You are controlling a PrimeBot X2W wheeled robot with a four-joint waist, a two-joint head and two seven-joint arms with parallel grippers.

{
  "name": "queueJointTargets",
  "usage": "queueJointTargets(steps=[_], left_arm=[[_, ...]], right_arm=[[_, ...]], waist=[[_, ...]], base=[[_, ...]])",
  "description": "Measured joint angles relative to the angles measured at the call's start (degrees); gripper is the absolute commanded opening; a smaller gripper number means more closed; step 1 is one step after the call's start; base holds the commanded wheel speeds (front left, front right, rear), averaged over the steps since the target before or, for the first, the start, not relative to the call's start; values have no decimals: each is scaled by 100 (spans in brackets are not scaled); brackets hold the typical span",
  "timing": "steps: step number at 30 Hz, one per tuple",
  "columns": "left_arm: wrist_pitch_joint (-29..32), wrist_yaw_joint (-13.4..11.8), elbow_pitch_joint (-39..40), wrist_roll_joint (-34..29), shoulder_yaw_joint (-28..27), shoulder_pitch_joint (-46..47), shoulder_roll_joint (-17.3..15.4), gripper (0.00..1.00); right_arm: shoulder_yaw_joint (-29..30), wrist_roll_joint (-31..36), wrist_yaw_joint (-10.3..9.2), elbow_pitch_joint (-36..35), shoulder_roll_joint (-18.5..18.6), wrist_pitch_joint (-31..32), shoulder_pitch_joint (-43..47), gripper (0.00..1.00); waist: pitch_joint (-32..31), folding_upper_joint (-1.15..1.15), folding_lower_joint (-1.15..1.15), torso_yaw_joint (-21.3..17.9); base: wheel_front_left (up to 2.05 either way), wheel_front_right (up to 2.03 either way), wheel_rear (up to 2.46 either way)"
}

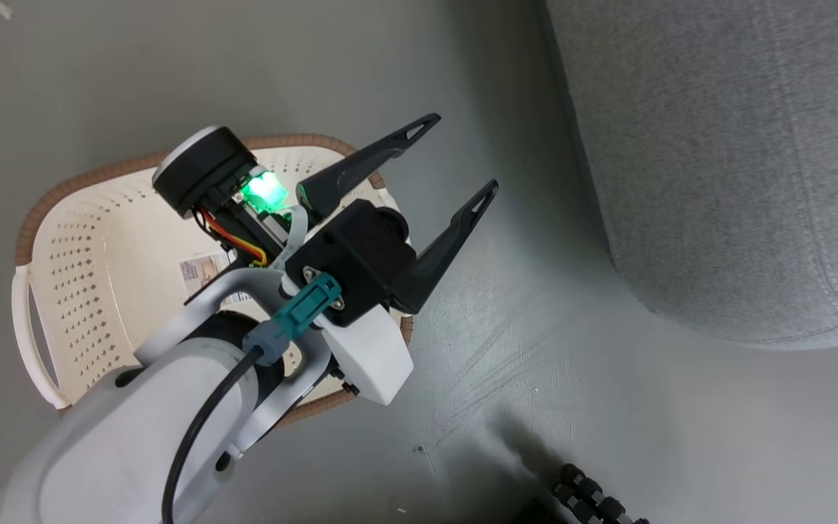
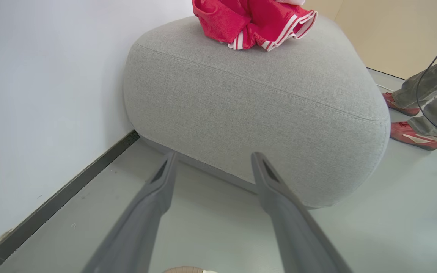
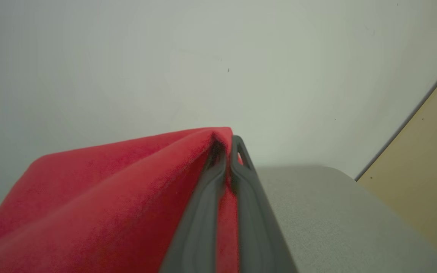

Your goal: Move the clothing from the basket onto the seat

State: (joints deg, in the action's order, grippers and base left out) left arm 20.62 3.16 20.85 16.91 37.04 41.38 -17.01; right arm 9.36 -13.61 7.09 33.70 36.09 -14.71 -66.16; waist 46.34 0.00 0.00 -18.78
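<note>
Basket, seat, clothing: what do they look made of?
Basket: likely moulded plastic, smooth cream, perforated walls, brown woven-look rim. Seat: matte grey woven upholstery, visible weave, stitched seam. Clothing: soft red fabric, maybe knit, folds loosely, white stripe trim.

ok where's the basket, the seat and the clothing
basket (image 1: 84, 284): head view, perforated left wall
seat (image 2: 249, 113): left wrist view, front face below the seam
clothing (image 2: 256, 19): left wrist view, red fabric lying on the seat's top
</note>
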Motion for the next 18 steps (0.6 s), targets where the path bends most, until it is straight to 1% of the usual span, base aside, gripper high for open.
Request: queueJointTargets(steps=[1, 3, 7, 8, 9, 10, 11, 12, 13, 15, 16, 18], left_arm=[[1, 0, 11, -9, 1, 33, 0, 100], [8, 3, 35, -102, 0, 184, -5, 100], [8, 11, 34, -140, 12, 284, -7, 100], [7, 57, 32, -154, 19, 361, -8, 100], [5, 58, 30, -166, 21, 391, -8, 100], [-12, 60, -24, -194, 4, 416, -51, 100], [-36, 60, -49, -194, -2, 417, -86, 100], [-54, 60, -67, -197, -12, 420, -111, 100], [-55, 60, -85, -203, -19, 425, -121, 100], [-81, 63, -113, -240, -24, 431, -127, 100], [-105, 80, -125, -244, -27, 433, -126, 100], [-116, 87, -148, -244, -38, 436, -129, 100]], right_arm=[[52, 12, 0, 105, -31, 0, 0, 0], [234, 8, 1, 517, -296, 8, -3, 0], [361, 1, 0, 780, -400, 73, -4, 0], [436, 1, 0, 882, -415, 116, -7, 0], [461, 1, 0, 910, -424, 118, -7, 5], [467, 0, 0, 964, -527, 116, -7, 41], [464, 1, 0, 975, -583, 116, -7, 49], [464, 1, 0, 978, -614, 115, -6, 65], [465, 3, 0, 981, -627, 115, -6, 80], [477, 10, 0, 989, -627, 112, -2, 97], [493, 10, 0, 991, -628, 111, 1, 100], [517, 21, 0, 987, -638, 110, 21, 100]], waist=[[48, 0, 0, 18], [267, 0, 0, 106], [406, 0, 0, 162], [489, 0, 0, 195], [512, 0, 0, 204], [545, 0, 0, 212], [544, 0, 0, 205], [540, 0, 0, 196], [535, 0, 0, 187], [521, 0, 0, 167], [512, 0, 0, 156], [488, 0, 0, 133]], base=[[0, 0, 0], [0, 0, 0], [0, 0, 0], [0, 0, 0], [0, 0, 0], [0, 0, 0], [0, 0, 0], [0, 0, 0], [0, 0, 0], [0, 0, 0], [0, 0, 0], [0, 0, 0]])
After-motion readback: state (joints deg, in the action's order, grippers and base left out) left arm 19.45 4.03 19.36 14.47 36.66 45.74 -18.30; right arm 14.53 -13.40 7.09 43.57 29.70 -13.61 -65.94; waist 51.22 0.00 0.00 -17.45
